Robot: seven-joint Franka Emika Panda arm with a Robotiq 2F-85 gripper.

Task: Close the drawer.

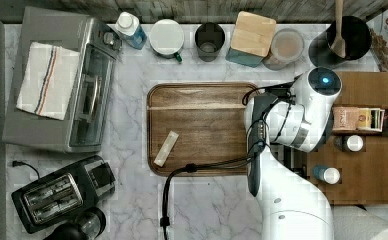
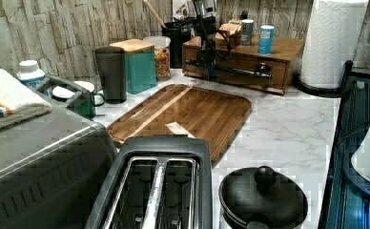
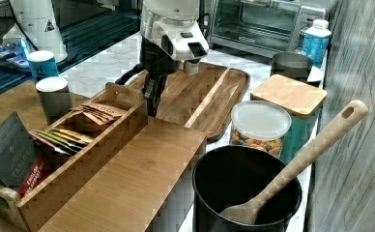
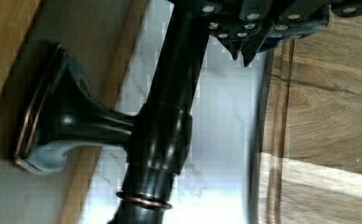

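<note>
Sitting nearly flush in organizer box, drawer lies at top view's 3 o'clock. Gripper at dark bar handle; finger spread: almost closed. Serving tray near, toward 9 o'clock.
</note>
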